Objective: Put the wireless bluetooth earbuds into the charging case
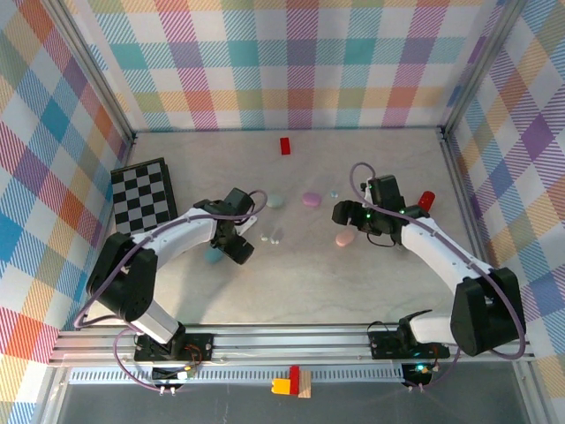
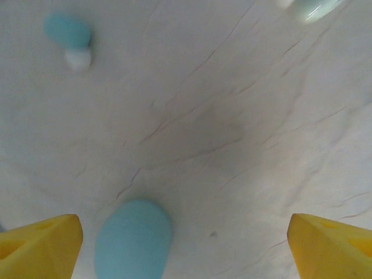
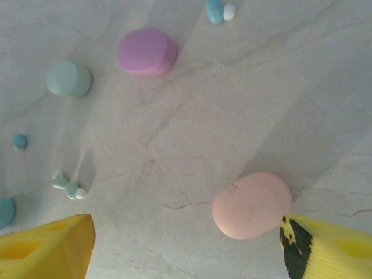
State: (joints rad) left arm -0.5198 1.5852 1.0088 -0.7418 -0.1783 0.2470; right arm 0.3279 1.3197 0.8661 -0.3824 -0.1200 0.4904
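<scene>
The left claw (image 2: 185,232) stands wide and holds nothing, its yellow fingers (image 2: 40,247) far apart over the pale veined bench (image 2: 232,128). Between them, nearer one finger and clear of both, lies a light-blue pebble-shaped plastic charging case (image 2: 133,239). Ahead of the claw to one side sits a tiny light-blue earbud with a white tip (image 2: 71,39). Ahead to the other side is a pale mint earbud with a white tip, cut off by the frame edge.

The right claw (image 3: 187,226) is wide too, and empty. Ahead of it, off toward the left arm, lie two tiny mint-and-white earbuds (image 3: 68,186), close together. Farther ahead rests a lilac pebble-shaped case (image 3: 146,51), and beyond that a small teal earbud with a white tip (image 3: 221,10). A pink pebble-shaped case (image 3: 253,204) lies just inside one finger (touching or barely apart, I cannot tell).
</scene>
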